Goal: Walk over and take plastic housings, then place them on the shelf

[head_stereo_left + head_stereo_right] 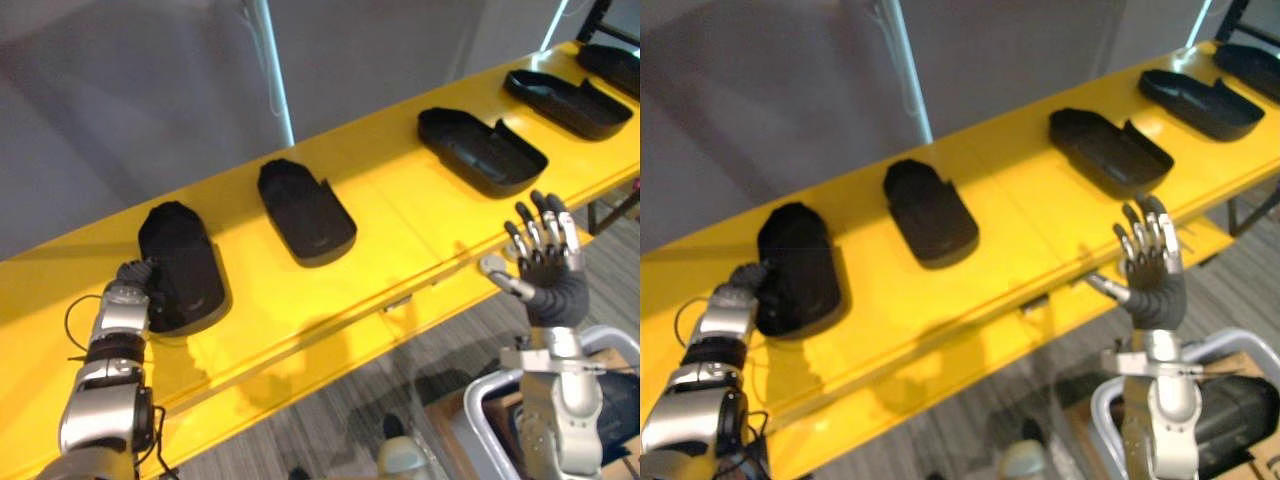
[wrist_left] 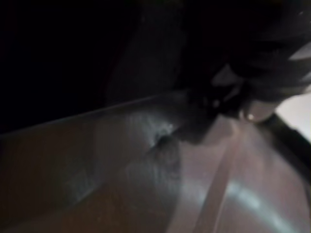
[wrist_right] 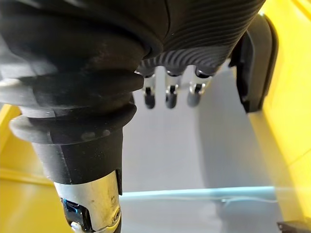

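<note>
Left robot hand [image 1: 133,276] against the leftmost plastic housing [image 1: 182,262]; right robot hand [image 1: 548,268] raised and spread wide.

Black housings lie in a row, apart from one another, along the yellow tabletop [image 1: 400,225]. The left robot hand meets the near left edge of the leftmost plastic housing, which lies hollow side up. Whether it grips the shell cannot be told, as its wrist view is dark. The second housing [image 1: 306,212] lies beside it, also hollow side up. The third housing [image 1: 480,150] and fourth housing [image 1: 566,102] lie hollow side up farther right, with a fifth housing [image 1: 612,62] at the far end. The right robot hand stands upright over the tabletop's front edge, fingers straight, holding nothing, near the third housing but clear of it.
</note>
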You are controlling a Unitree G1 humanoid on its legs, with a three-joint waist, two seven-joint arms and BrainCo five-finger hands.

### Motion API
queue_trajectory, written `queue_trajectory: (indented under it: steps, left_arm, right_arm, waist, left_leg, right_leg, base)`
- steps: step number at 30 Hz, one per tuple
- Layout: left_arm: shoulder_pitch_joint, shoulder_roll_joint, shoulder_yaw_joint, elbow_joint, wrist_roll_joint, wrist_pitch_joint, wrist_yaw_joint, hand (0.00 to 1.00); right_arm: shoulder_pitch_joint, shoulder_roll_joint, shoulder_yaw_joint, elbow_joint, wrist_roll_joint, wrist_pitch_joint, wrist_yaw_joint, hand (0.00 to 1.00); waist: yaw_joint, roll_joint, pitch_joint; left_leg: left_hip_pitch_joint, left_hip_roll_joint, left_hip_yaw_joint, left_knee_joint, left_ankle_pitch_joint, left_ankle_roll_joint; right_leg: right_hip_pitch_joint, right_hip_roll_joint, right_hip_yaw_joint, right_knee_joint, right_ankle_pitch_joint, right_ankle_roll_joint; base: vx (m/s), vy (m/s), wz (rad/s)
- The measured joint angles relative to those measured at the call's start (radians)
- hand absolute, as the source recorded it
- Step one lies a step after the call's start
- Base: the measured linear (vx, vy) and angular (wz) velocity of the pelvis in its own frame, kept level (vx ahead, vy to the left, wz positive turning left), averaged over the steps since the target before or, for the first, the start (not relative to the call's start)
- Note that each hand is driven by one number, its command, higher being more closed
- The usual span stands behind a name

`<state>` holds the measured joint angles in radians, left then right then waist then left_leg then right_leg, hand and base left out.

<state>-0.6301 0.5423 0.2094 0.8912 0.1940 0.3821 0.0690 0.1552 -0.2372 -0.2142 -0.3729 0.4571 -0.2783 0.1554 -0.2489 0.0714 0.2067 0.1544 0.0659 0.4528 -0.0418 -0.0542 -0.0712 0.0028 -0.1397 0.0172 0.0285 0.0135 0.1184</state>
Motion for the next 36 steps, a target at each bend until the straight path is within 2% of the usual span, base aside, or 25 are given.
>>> queue_trajectory:
  steps: [6, 7, 24, 31, 32, 36]
  left_arm:
    - [0.000, 0.000, 0.015, 0.027, 0.001, -0.003, 0.001, 1.00]
    - [0.000, 0.000, 0.015, 0.030, 0.001, -0.004, 0.001, 0.00]
    - [0.000, 0.008, 0.012, 0.031, -0.003, -0.015, -0.004, 0.00]
    - [-0.047, 0.045, 0.004, 0.030, -0.105, -0.055, 0.039, 0.00]
    - [-0.070, 0.054, 0.004, 0.025, -0.149, -0.079, 0.047, 0.00]
    - [-0.118, 0.057, -0.022, -0.018, -0.159, -0.127, 0.079, 0.00]
  right_arm:
    - [0.001, -0.008, -0.001, 0.000, 0.000, 0.000, 0.008, 0.00]
    - [0.001, -0.012, -0.001, 0.000, 0.000, 0.000, 0.008, 0.00]
    - [0.020, -0.023, 0.010, 0.000, 0.002, -0.002, 0.018, 0.00]
    - [0.019, -0.023, 0.060, 0.008, 0.002, -0.031, 0.016, 0.00]
    - [0.019, -0.023, 0.071, 0.013, 0.002, -0.037, 0.014, 0.00]
    - [0.016, -0.020, 0.090, 0.033, 0.002, -0.063, -0.009, 0.00]
  waist:
    - [-0.009, 0.005, 0.003]
    - [-0.010, 0.007, 0.004]
    - [-0.013, 0.009, 0.005]
    - [-0.009, 0.008, 0.004]
    - [-0.006, 0.008, 0.004]
    - [-0.001, 0.002, 0.000]
  left_leg:
    - [0.002, 0.000, 0.000, 0.002, 0.000, 0.000]
    - [0.002, 0.000, 0.000, 0.002, 0.000, 0.000]
    - [0.004, 0.004, -0.005, 0.004, 0.000, -0.001]
    - [0.004, 0.007, -0.013, 0.004, 0.001, -0.002]
    - [0.003, 0.007, -0.016, 0.004, 0.002, -0.002]
    - [0.000, 0.008, -0.028, 0.003, 0.004, -0.005]
  right_leg:
    - [0.001, 0.000, 0.002, 0.003, 0.000, 0.000]
    - [0.001, 0.000, 0.002, 0.003, 0.000, 0.000]
    - [0.020, 0.001, -0.010, -0.024, 0.016, -0.002]
    - [0.034, 0.002, -0.020, -0.039, 0.022, -0.004]
    - [0.034, 0.002, -0.021, -0.040, 0.022, -0.004]
    - [0.039, 0.002, -0.034, -0.042, 0.023, -0.004]
  base:
    - [0.00, 0.000, 0.00]
    - [0.00, 0.000, 0.00]
    - [0.00, -0.006, 0.01]
    - [-0.01, -0.026, 0.04]
    - [-0.02, -0.026, 0.03]
    - [-0.01, -0.030, 0.08]
